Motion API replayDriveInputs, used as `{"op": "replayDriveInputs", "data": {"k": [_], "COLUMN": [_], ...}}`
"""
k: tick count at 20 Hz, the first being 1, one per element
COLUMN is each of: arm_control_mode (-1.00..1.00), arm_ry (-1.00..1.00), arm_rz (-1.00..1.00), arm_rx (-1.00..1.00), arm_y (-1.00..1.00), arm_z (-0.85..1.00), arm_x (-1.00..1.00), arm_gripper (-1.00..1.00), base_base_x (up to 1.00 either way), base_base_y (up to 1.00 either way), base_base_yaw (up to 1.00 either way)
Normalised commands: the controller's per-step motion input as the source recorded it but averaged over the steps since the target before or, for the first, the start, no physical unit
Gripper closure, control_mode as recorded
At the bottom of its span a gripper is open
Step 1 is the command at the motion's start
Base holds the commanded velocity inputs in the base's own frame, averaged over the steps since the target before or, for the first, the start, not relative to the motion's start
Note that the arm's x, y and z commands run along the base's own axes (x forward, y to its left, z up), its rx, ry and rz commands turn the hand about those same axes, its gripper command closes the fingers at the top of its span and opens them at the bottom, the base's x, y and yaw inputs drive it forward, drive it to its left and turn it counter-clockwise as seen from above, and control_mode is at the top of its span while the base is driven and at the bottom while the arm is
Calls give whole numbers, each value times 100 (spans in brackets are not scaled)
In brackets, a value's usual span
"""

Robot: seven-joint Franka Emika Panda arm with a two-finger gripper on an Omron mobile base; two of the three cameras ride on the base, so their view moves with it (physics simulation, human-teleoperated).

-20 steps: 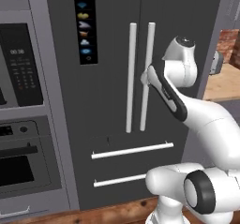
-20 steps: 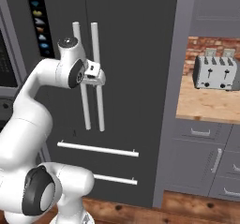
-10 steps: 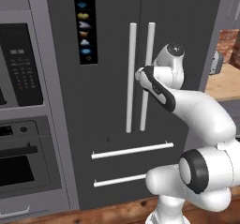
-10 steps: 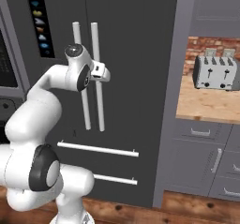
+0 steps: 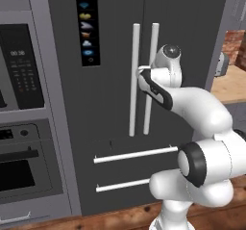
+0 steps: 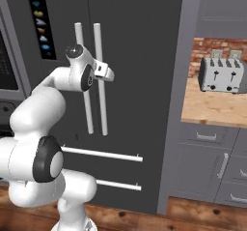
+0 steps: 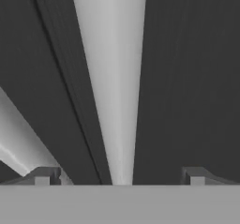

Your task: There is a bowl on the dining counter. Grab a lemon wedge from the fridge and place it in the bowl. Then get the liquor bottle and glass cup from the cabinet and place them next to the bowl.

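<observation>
The fridge (image 5: 110,41) (image 6: 140,56) stands shut, dark grey, with two upright white bar handles (image 5: 134,104) (image 6: 101,104) at the seam of its doors. My gripper (image 5: 141,73) (image 6: 110,74) is right at these handles, about chest height, pointing at the door. In the hand view one white handle (image 7: 112,78) runs up between my two fingertips (image 7: 44,176), and my gripper (image 7: 119,176) is open around it without touching. The second handle (image 7: 18,138) crosses the lower left. The lemon wedge, bowl, dining counter, liquor bottle and glass cup are out of view.
An oven and microwave column (image 5: 24,80) stands left of the fridge. To the right are a tan counter (image 6: 212,107) with a toaster (image 6: 221,75) and grey drawers (image 6: 207,157) below. Two horizontal drawer handles (image 5: 134,154) cross the fridge's lower part.
The arm has stretched forward and brought the hand from right of the handles up to them. The jaws stayed open, and the fridge stayed shut.
</observation>
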Motion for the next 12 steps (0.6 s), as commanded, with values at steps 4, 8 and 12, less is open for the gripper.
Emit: {"op": "replayDriveInputs", "data": {"k": [4, 8, 12], "arm_control_mode": [-100, -100, -100], "arm_ry": [-11, -8, -3], "arm_rz": [-4, -3, -1], "arm_rx": [0, 0, 0], "arm_y": [0, 0, 0], "arm_z": [-6, -7, -5], "arm_x": [26, 35, 44], "arm_gripper": [-100, -100, -100], "base_base_x": [0, 0, 0], "base_base_y": [0, 0, 0], "base_base_yaw": [0, 0, 0]}}
